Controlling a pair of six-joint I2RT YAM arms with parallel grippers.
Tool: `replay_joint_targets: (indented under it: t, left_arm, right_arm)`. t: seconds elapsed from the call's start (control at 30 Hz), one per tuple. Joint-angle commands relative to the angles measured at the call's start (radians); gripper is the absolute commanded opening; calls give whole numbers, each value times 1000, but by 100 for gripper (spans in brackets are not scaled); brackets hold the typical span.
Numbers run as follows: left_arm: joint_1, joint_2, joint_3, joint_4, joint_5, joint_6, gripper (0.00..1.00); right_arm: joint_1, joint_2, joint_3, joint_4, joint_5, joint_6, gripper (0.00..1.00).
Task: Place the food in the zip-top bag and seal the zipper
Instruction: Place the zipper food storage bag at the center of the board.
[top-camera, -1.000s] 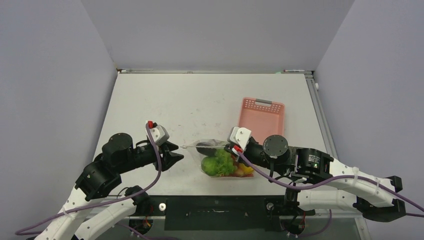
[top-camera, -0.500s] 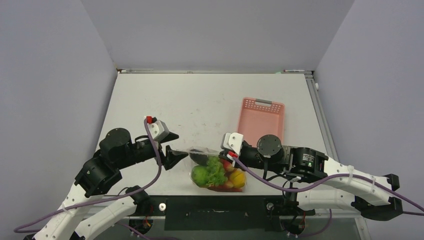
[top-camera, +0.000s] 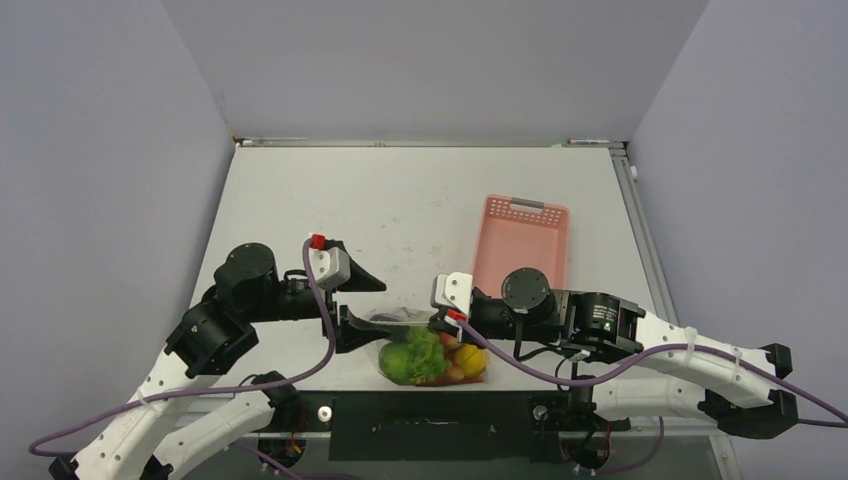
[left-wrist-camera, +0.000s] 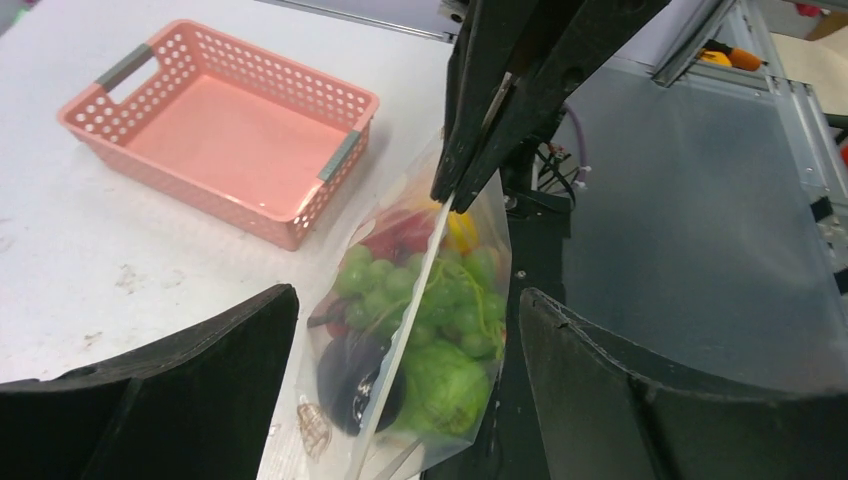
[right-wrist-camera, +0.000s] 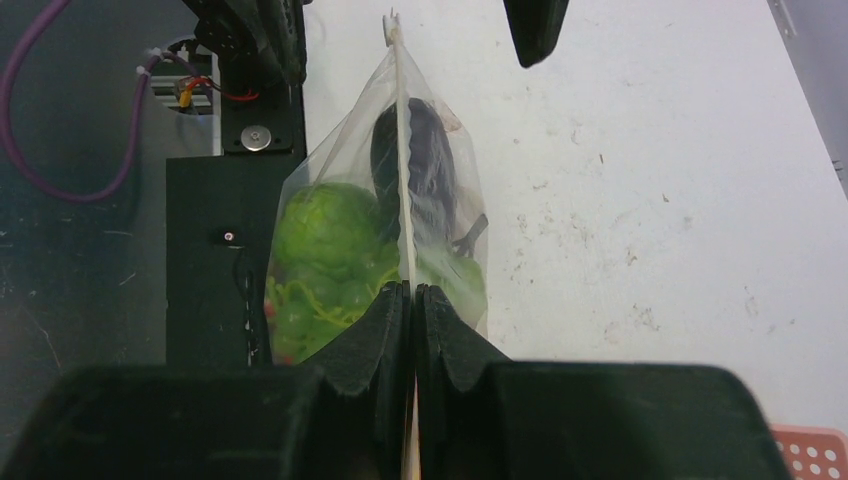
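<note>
Two jaws of the right gripper pinch tight on the zipper of the zip-top bag, near the pink basket. The food is inside. The left gripper has its jaws wide apart, one on each side of the bag's other end.

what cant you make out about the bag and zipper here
- whether the zipper is sealed: edge-on in the right wrist view, its near end covered by the right gripper, too thin in the top view
- bottom of the zip-top bag: cut off by the left wrist view's lower edge
</note>
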Motion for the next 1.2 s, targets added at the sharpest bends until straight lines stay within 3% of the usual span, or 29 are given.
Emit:
replay_joint_targets:
  t: [0.0, 0.47, 0.83, 1.17]
  left_arm:
    - [0, 35, 29, 58, 120, -3, 78]
    - [-1, 91, -35, 102, 190, -2, 73]
    - [-14, 116, -69, 115, 144, 6, 66]
    - [-29, 168, -49, 77, 175, 51, 25]
  right_arm:
    - [-4, 4, 68, 129, -43, -1, 5]
    - [-5, 46, 79, 211, -44, -1, 5]
    - [-4, 71, 116, 222, -31, -16, 5]
    - [-5, 70, 108, 230, -25, -22, 5]
